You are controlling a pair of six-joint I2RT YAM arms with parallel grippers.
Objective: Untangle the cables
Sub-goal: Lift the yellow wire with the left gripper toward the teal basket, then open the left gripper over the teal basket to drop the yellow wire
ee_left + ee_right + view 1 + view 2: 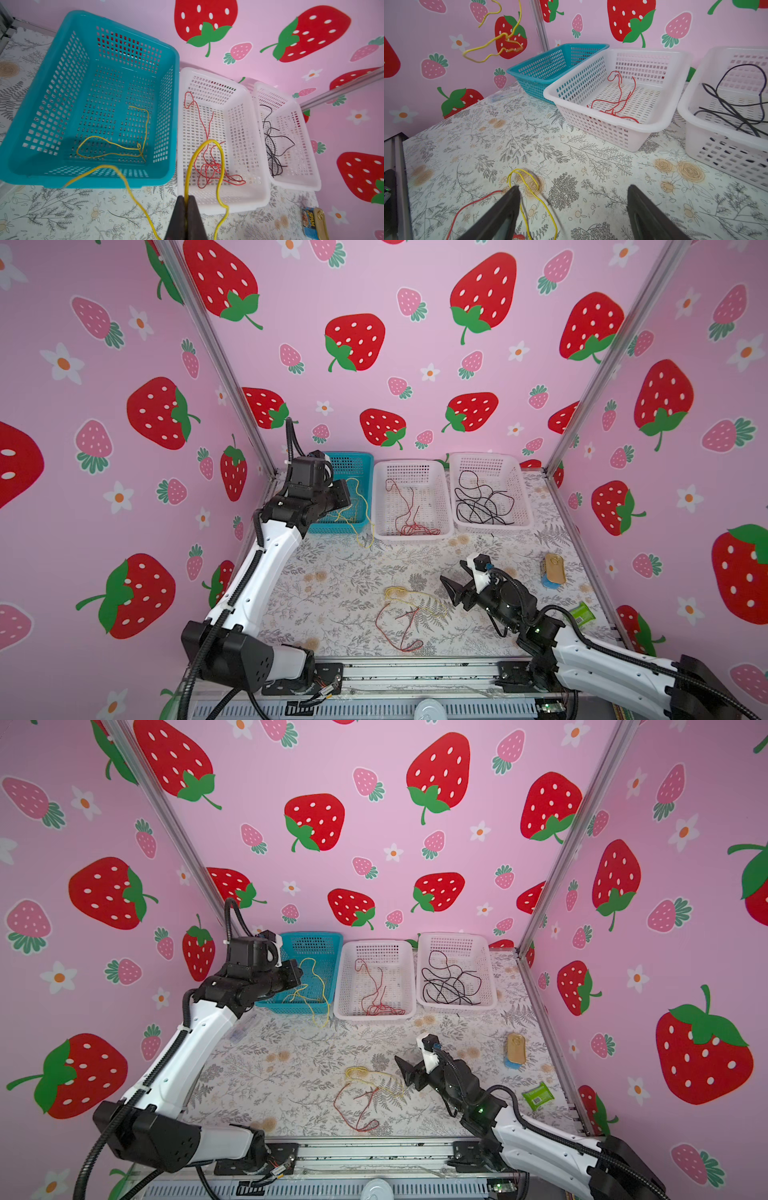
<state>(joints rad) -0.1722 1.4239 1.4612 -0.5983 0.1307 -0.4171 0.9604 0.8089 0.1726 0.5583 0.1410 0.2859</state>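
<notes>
Yellow in the left jaws: pressed fully shut on a yellow cable (205, 143), held up at the near side of the blue basket (62, 68), one loop arching above the pinch, a tail hanging past the basket's front corner, clear of the bench (332, 572). More yellow strand (116, 149) on that basket's floor, possibly the same cable, impossible to tell. Red cable (409, 526) in the middle white basket (411, 536), black cables (482, 502) in the right white basket (492, 527). Left to sort: a loose tangle (365, 1096) of red wire (380, 626) and yellow wire (399, 592) on the bench's near middle. Right jaws spread wide, holding nothing, hovering low just beside that tangle, on its right in both top views. Long axis of the tangle roughly front to back, yellow coil toward the baskets, red loop toward the near edge. Far nearer to the right arm (582, 651) than to the left; likely a short reach leftward and down for the next pick.
</notes>
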